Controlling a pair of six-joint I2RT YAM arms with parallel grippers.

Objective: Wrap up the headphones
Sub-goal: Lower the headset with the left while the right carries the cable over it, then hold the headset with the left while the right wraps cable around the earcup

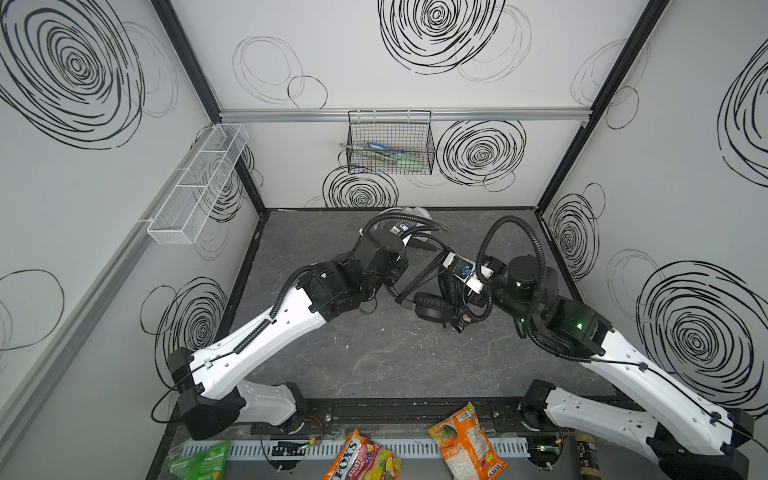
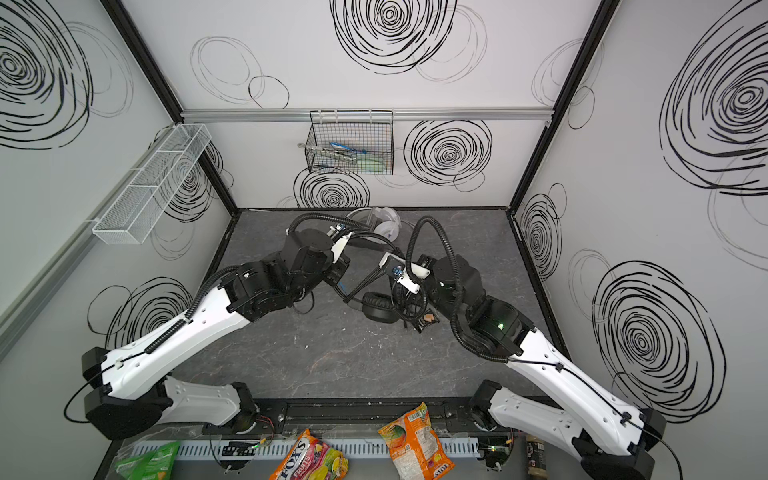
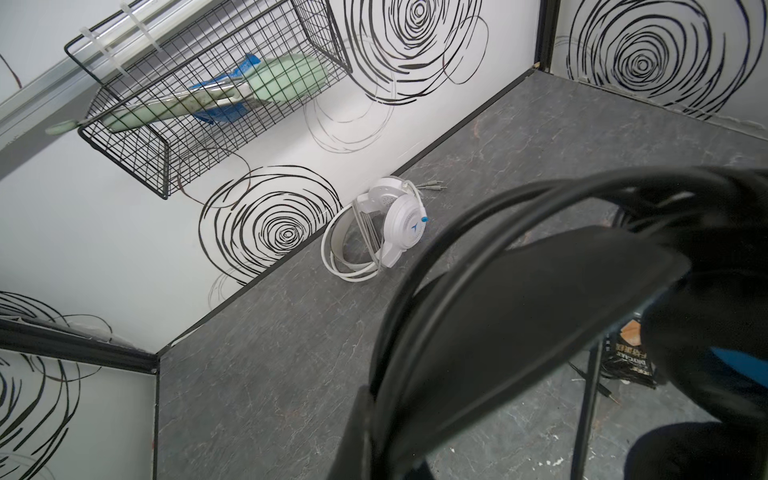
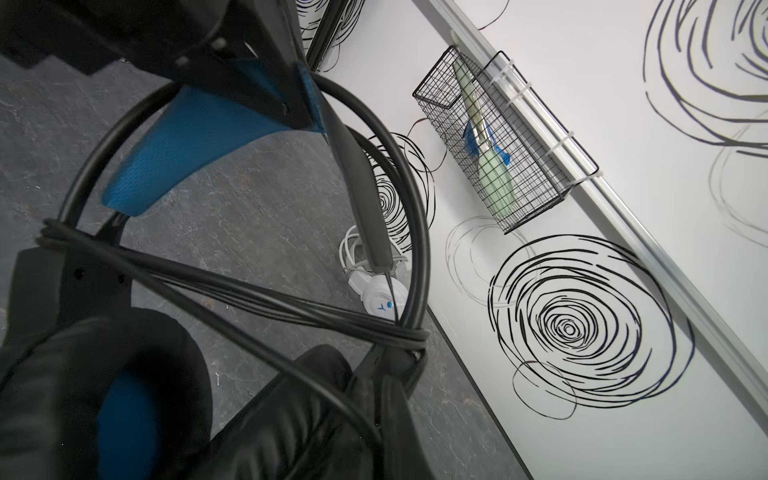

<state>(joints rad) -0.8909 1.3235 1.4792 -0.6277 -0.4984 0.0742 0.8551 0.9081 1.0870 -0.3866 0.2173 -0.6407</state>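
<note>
Both arms grip the black headset (image 1: 432,307) over the middle of the slate-grey table (image 1: 374,365). The right gripper (image 4: 299,108) is nearly shut, seemingly on a thin part of the headset, and the left gripper (image 1: 395,286) is shut too, apparently on the frame. The smooth black cable (image 4: 249,291), strung between the yokes above puffy leatherette cups, could slip off if either grip slackens. The glossy white headset (image 3: 405,226), its cable coiled, sits at the table's far edge.

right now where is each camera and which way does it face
top views: high at the front, looking down on the table; left arm and right arm show.
left wrist: on left arm, facing the back wall past black headphones; own parts unclear.
right wrist: on right arm, facing that wall too; right pincer seems to grip a thin part of the headphones.
shared: both wrist views show white headphones and the wire basket.
</note>
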